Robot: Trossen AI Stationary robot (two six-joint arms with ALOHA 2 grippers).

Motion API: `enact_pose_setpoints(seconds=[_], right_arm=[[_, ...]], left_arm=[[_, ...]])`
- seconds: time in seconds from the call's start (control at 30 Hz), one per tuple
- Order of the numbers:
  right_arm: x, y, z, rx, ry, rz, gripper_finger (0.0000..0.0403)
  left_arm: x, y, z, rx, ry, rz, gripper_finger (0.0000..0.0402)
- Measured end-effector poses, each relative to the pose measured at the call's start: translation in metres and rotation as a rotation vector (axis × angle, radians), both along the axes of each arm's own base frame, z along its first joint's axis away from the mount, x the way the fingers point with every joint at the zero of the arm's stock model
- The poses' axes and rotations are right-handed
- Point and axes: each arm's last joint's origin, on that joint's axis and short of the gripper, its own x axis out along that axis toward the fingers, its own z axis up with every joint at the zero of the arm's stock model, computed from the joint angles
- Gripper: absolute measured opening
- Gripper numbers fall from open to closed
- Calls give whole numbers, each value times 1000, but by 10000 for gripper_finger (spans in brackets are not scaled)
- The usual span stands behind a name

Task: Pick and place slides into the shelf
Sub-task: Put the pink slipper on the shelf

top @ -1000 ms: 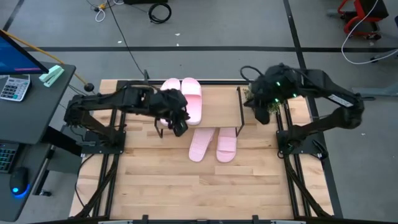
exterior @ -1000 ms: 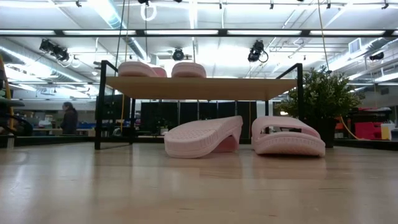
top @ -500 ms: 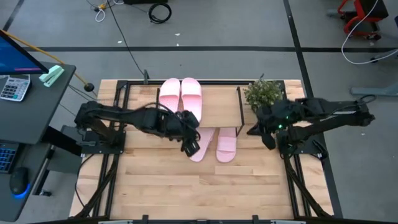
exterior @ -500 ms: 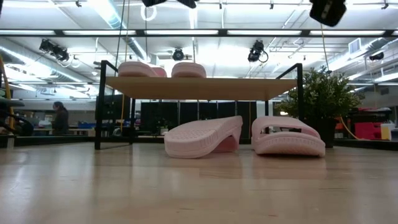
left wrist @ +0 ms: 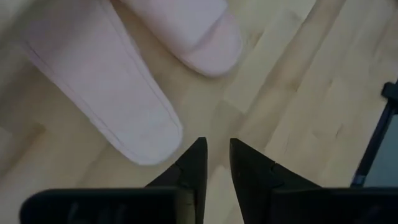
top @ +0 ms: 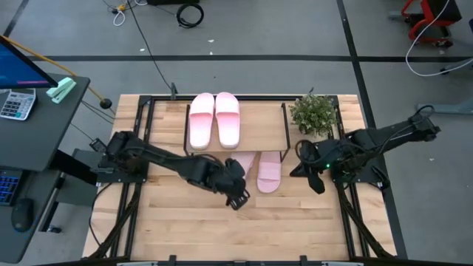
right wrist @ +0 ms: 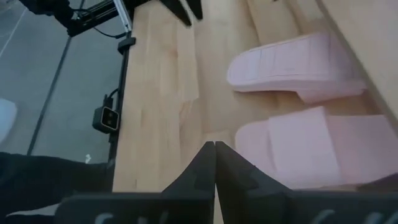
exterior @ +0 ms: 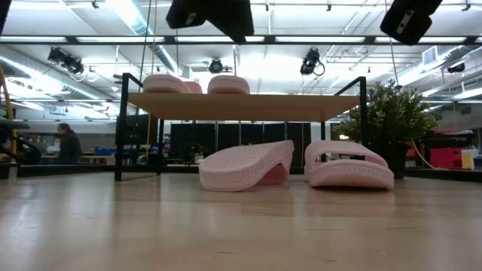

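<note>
From above: two slides (top: 214,118) sit side by side on the shelf (top: 262,125), toes toward the far edge. The other two lie on the table (top: 185,229) poking out from under the shelf's near edge, long axes running front to back. My left gripper (top: 236,198) hangs over the near tip of the left floor slide (top: 238,164), which lies just beyond my fingertips, toward the shelf. My right gripper (top: 314,179) is off to the right of the right floor slide (top: 269,171), near but apart. A potted plant (top: 314,114) stands by the shelf's right end.

Down at table height: the left floor slide (exterior: 247,165) is tipped up on its side, sole showing, standing just apart from its neighbour; the right floor slide (exterior: 348,165) sits flat, strap up. Both rest under the shelf board (exterior: 241,107), with the placed pair (exterior: 196,83) on top. Both my grippers hang high, only their housings at the top edge.

Left wrist: my fingers (left wrist: 193,165) are slightly parted, holding nothing, a narrow gap between the tips. The nearer slide's rounded end (left wrist: 134,127) lies just ahead and to one side, lengthwise away from me.

Right wrist: my fingers (right wrist: 202,165) are pressed together, empty. Both floor slides (right wrist: 298,62) lie broadside ahead.

My call: left arm is nearer, but the right floor slide is the next pick, once my right gripper opens.
</note>
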Motion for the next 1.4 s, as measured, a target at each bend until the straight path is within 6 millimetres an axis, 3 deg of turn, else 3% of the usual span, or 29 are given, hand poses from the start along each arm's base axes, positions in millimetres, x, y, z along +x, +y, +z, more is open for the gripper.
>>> enact_pose_setpoints(seconds=[0.43,0.8,0.93,1.13,1.27,1.4], right_arm=[[17,15,-7,43,7,28,25],[27,45,-4,15,-62,145,25],[43,62,10,-78,-83,158,23],[68,78,48,-357,-10,93,18],[80,84,75,-414,-23,64,14],[85,86,91,-391,-59,46,14]], left_arm=[[-7,-50,-24,-53,42,23,86],[-12,-77,-41,-20,53,9,84],[-12,-84,-54,-15,45,-4,73],[-18,-86,-94,-13,-11,50,56],[-30,-76,-124,-4,-20,238,50],[-39,-69,-139,-13,-53,410,56]])
